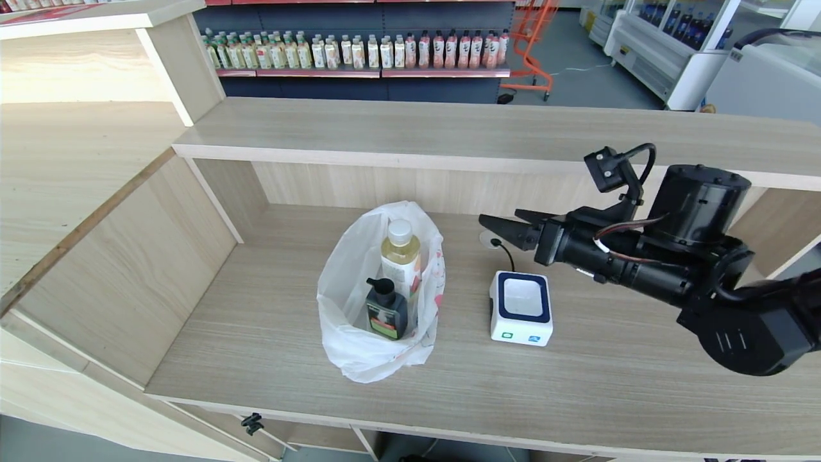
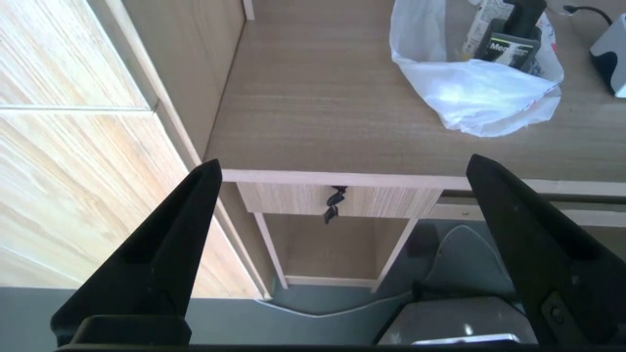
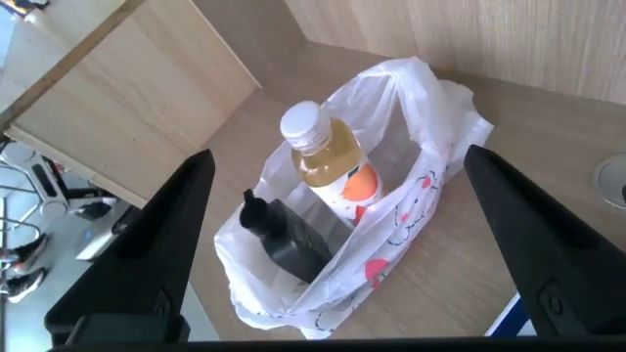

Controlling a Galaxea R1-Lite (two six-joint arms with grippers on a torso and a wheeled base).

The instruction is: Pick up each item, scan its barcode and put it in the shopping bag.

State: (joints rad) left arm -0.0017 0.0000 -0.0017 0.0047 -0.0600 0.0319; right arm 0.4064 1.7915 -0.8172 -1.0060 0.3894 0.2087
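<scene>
head view: right gripper [image 1: 504, 226] beside bag [image 1: 338, 282]

In the foreground the left gripper [image 2: 344, 168] holds its fingers [image 2: 166, 254] wide apart; in the background the shopping bag [image 2: 479, 88], with a dark bottle [image 2: 518, 39] inside, sits on the bench [image 2: 313, 108].

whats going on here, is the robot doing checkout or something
Yes, a two-armed robot is working a checkout counter. The white shopping bag stands open on it with a yellow drink bottle and a dark pump bottle upright inside. The barcode scanner sits beside the bag, on the robot's right. The right gripper hangs open above the counter near the scanner, holding nothing. The left gripper is open too, low by the counter's front edge.
</scene>
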